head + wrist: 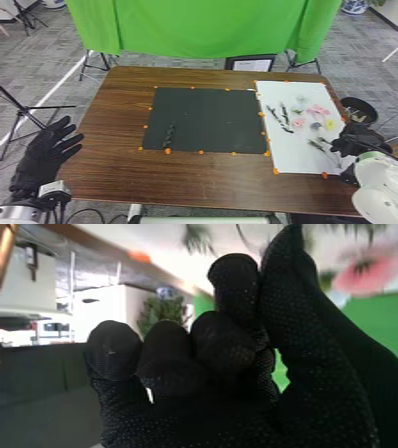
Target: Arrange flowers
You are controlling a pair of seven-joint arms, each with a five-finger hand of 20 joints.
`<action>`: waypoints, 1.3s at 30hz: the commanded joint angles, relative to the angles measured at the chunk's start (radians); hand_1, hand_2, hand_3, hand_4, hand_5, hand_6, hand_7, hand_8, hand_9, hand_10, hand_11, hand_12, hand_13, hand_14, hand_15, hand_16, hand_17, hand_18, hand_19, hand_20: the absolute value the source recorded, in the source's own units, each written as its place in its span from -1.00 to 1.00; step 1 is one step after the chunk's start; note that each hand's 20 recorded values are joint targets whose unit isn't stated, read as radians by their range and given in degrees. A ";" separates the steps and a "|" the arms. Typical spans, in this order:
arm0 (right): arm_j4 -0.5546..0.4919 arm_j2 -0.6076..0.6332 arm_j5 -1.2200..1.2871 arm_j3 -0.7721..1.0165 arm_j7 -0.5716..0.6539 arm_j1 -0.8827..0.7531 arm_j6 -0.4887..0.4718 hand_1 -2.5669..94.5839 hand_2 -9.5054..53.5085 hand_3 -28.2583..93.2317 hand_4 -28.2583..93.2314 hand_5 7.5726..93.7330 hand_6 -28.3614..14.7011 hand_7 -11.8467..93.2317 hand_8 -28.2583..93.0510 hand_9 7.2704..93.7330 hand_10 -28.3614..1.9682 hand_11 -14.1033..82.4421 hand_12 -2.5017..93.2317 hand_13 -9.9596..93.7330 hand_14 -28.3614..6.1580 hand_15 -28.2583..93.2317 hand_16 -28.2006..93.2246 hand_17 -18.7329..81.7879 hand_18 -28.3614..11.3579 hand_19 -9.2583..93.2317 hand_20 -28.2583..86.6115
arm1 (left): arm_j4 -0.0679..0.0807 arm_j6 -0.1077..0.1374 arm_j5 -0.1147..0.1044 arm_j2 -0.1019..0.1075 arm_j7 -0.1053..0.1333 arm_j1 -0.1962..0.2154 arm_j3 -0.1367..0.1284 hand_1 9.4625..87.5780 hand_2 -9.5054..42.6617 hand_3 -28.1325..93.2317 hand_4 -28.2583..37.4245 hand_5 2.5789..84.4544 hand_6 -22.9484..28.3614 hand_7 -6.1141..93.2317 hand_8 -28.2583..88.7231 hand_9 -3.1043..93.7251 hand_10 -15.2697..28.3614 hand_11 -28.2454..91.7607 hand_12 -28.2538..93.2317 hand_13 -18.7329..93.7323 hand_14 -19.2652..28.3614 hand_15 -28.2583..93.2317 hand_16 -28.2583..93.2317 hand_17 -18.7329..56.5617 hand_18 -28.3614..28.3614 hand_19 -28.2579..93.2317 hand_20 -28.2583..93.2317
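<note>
The left hand [40, 156] is beside the table [169, 180], fingers straight and spread; the right [357, 138], by the white sheet's [289, 161] outer edge, is clasping or loose (I can't tell). Pink flowers [317, 110] lie on that sheet; the framed page [252, 65] beyond has illegible print.

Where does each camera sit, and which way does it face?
Head view: on the robot's head, facing forward and down over the table; left robot hand, right robot hand and both arms show.
Right wrist view: on the right wrist, facing along that robot hand toward a pink flower.
Shared: right robot hand, green cloth.
</note>
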 commanded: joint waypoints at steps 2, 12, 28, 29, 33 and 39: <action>-0.035 0.015 -0.053 0.024 0.046 -0.018 -0.012 -0.21 -0.97 0.96 -0.78 0.52 0.27 0.28 -0.11 0.74 0.23 0.68 0.12 0.57 -0.02 0.86 0.14 0.10 -0.73 1.00 0.63 | -0.002 0.002 -0.002 -0.006 -0.001 0.009 -0.001 -0.57 -0.88 0.59 -0.98 -0.44 0.06 -0.36 -0.74 -0.47 0.22 -0.17 -0.22 -0.32 0.48 0.00 -0.52 -0.73 0.80 0.17 -0.38; -0.015 -0.009 0.028 0.031 0.093 0.006 -0.192 -0.49 -1.00 0.88 -0.97 0.20 0.12 0.05 -0.75 0.34 0.03 0.58 0.15 0.31 -0.14 0.81 0.11 -0.06 -0.70 0.94 0.49 | -0.003 0.001 -0.003 -0.007 -0.006 0.008 -0.001 -0.57 -0.88 0.59 -0.98 -0.44 0.06 -0.36 -0.74 -0.47 0.22 -0.17 -0.22 -0.32 0.48 0.00 -0.52 -0.74 0.80 0.17 -0.38; 0.050 -0.020 0.030 -0.034 0.024 0.008 -0.078 -0.01 -1.00 0.76 -1.00 0.50 0.35 0.09 -0.37 0.65 0.31 0.52 0.10 0.50 0.07 0.77 0.08 0.02 -0.69 0.95 0.46 | 0.001 0.003 -0.007 -0.002 -0.007 0.001 0.006 -0.57 -0.86 0.59 -0.99 -0.44 0.06 -0.36 -0.74 -0.47 0.22 -0.17 -0.22 -0.32 0.48 0.00 -0.52 -0.74 0.80 0.17 -0.38; 0.042 -0.020 0.029 -0.028 0.022 0.002 -0.059 -0.01 -1.00 0.79 -1.00 0.50 0.35 0.11 -0.35 0.66 0.32 0.53 0.10 0.52 0.08 0.77 0.09 0.03 -0.69 0.96 0.46 | 0.000 0.003 -0.007 -0.004 -0.006 0.003 0.005 -0.57 -0.86 0.59 -0.99 -0.44 0.06 -0.36 -0.74 -0.47 0.22 -0.17 -0.22 -0.32 0.48 0.00 -0.52 -0.74 0.80 0.17 -0.38; -0.006 -0.016 0.018 0.003 0.005 -0.013 0.005 -0.05 -1.00 0.86 -0.94 0.48 0.29 0.21 -0.31 0.68 0.31 0.61 0.12 0.53 0.07 0.80 0.11 0.03 -0.70 0.98 0.47 | 0.000 0.004 -0.009 -0.006 -0.006 0.005 0.001 -0.58 -0.85 0.60 -0.99 -0.44 0.07 -0.37 -0.74 -0.47 0.22 -0.17 -0.22 -0.32 0.48 0.00 -0.52 -0.74 0.80 0.17 -0.38; -0.086 -0.009 0.035 0.008 0.006 0.034 0.099 -0.14 -1.00 0.90 -0.79 0.56 0.24 0.23 -0.20 0.73 0.30 0.69 0.12 0.58 0.03 0.84 0.14 0.07 -0.73 1.00 0.56 | -0.001 0.002 -0.008 -0.004 -0.005 0.007 0.001 -0.57 -0.83 0.59 -0.99 -0.44 0.07 -0.37 -0.74 -0.47 0.22 -0.17 -0.22 -0.32 0.48 0.00 -0.52 -0.74 0.80 0.17 -0.38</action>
